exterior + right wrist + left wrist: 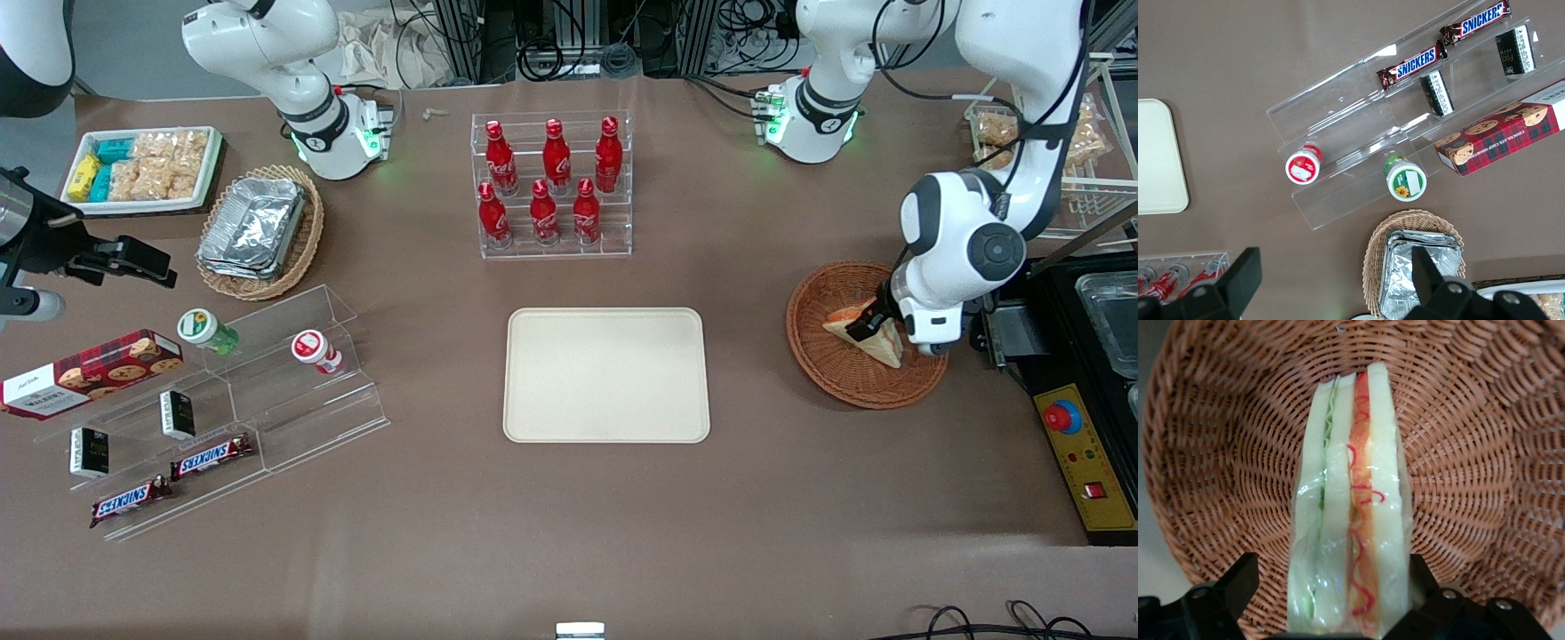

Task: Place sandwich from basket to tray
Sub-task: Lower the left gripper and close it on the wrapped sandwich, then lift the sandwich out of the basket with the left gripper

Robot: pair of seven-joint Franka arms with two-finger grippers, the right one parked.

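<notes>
In my front view the left arm's gripper (pixel 869 325) sat inside the round reddish-brown wicker basket (pixel 836 378) at right of frame, the large cream-beige rectangular tray (pixel 606 374) lying bare at centre. Only the wrist view showed me the grip: both fingers (pixel 1238 583) stood widely parted, flanking the triangular white-bread sandwich (pixel 1350 520) in clear wrap, though I couldn't tell whether they pressed it.

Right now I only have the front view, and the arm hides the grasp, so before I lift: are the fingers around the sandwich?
Observer: Yes. In the wrist view the gripper straddles the sandwich in the basket, layered cut edge toward the camera.
Operator: Closed on it?
Observer: Not yet. One of the fingers stands apart from the bread, with basket weave showing between; the other is against the wrap.
Operator: Wrap?
Observer: Clear film covers the sandwich, wrinkled over the filling.
</notes>
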